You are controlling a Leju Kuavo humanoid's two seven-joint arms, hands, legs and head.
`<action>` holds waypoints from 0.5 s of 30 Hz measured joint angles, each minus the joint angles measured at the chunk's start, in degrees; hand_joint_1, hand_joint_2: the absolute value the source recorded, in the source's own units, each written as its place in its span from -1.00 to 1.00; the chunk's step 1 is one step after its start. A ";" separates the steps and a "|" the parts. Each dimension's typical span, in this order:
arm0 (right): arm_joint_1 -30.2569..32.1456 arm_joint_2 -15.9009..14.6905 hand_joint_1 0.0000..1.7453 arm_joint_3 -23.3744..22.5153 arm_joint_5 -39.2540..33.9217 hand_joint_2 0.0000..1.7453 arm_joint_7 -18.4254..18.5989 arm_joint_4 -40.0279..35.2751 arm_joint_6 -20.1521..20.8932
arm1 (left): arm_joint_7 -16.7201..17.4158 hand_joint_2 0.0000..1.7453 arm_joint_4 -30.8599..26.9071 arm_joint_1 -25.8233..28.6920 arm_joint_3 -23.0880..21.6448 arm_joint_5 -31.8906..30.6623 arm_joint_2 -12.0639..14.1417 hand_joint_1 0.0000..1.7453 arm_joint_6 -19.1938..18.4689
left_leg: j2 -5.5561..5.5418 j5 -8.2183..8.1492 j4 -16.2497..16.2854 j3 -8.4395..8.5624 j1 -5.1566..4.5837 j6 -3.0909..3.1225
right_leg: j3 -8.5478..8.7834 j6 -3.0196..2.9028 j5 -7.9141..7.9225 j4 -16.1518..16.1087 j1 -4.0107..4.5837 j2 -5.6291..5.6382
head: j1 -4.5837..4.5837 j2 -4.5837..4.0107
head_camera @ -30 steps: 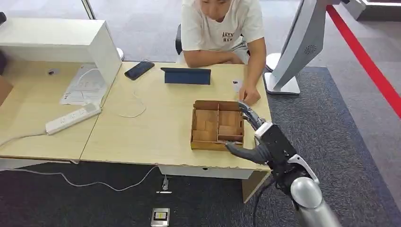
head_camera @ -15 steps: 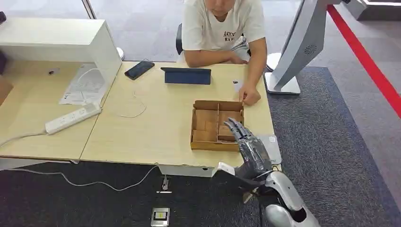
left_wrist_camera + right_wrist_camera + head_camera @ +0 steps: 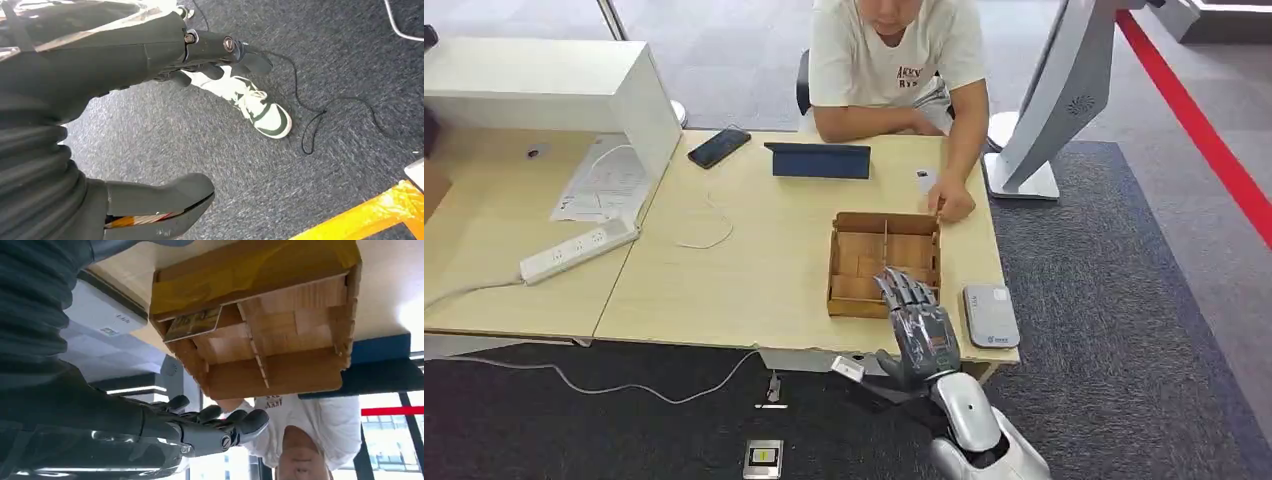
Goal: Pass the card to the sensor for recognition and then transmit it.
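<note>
Rt hand point(image 3: 919, 335) at near table edge, fingers straight and spread, tips over near rim of cardboard box point(image 3: 856, 300); thumb out to left; holding nothing. Same hand in rt wrist view point(image 3: 200, 427), fingers extended, apart, empty.

Lt hand point(image 3: 200, 50) hanging low over dark carpet point(image 3: 310, 190); fingers apart from thumb, nothing between them. White-and-green shoe point(image 3: 260, 107) and thin black cable point(image 3: 320, 120) on carpet beyond.

Box: divided into compartments, on light wood table point(image 3: 754, 250), near-right part. Card point(image 3: 194, 323) seen in rt wrist view, leaning inside a compartment against the yellow-taped wall; which compartment in head view, can't tell.

Sensor point(image 3: 991, 315): flat grey pad w/ rounded corners, on table just right of box, near edge.

Far side: person in white tee point(image 3: 894, 50) seated, one hand point(image 3: 951, 205) on table by box's far-right corner. Dark tablet point(image 3: 820, 160) propped in front of person, black phone point(image 3: 718, 148) to its left. White power strip point(image 3: 579, 250) and papers point(image 3: 604, 180) at left, white cabinet point(image 3: 554, 90) far left. White stand w/ base point(image 3: 1024, 180) off table's far-right corner.
</note>
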 joint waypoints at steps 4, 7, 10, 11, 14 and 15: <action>-0.72 0.92 -1.00 -0.89 1.60 1.00 0.06 2.49 -0.48 | -0.02 1.00 0.00 0.00 0.00 -0.02 0.33 -1.00 -0.09 | 0.01 0.00 0.00 0.01 0.00 0.00 | -0.01 -0.01 -0.01 0.00 0.00 0.00 | 0.00 0.00; -1.19 1.55 -1.00 -1.42 2.89 1.00 0.46 3.76 -0.74 | 0.18 1.00 0.00 0.04 0.00 0.06 0.44 -1.00 -0.07 | 0.01 0.00 0.00 0.00 0.00 0.00 | -0.01 0.00 -0.01 0.00 0.00 0.00 | 0.00 0.00; -1.86 2.23 -1.00 -2.15 4.22 1.00 0.48 5.31 -1.60 | 0.35 1.00 0.00 0.04 0.00 0.06 0.46 -1.00 0.13 | 0.01 0.00 0.00 0.01 0.00 0.00 | -0.01 0.00 0.00 0.00 0.00 0.00 | -0.02 0.00; -2.10 2.49 -1.00 -2.60 4.57 1.00 0.40 5.86 -1.97 | 0.42 1.00 0.00 0.04 0.00 0.06 0.46 -1.00 0.24 | 0.01 0.00 0.00 0.01 0.00 0.00 | -0.01 0.00 0.00 0.00 0.00 0.00 | 0.00 0.00; -2.93 3.21 -1.00 -3.58 5.29 1.00 -0.41 7.84 -3.49 | 0.50 1.00 0.00 0.06 0.00 0.04 0.46 -1.00 0.28 | 0.01 0.00 0.00 0.02 0.00 0.00 | 0.01 0.00 0.01 0.00 0.00 0.00 | 0.00 0.00; -3.02 3.37 -1.00 -4.00 5.27 1.00 -0.70 8.26 -4.02 | 0.52 1.00 0.00 0.06 0.00 0.04 0.46 -1.00 0.30 | 0.01 0.00 0.00 0.03 0.00 0.00 | 0.00 0.00 0.01 0.00 0.00 0.00 | 0.00 0.00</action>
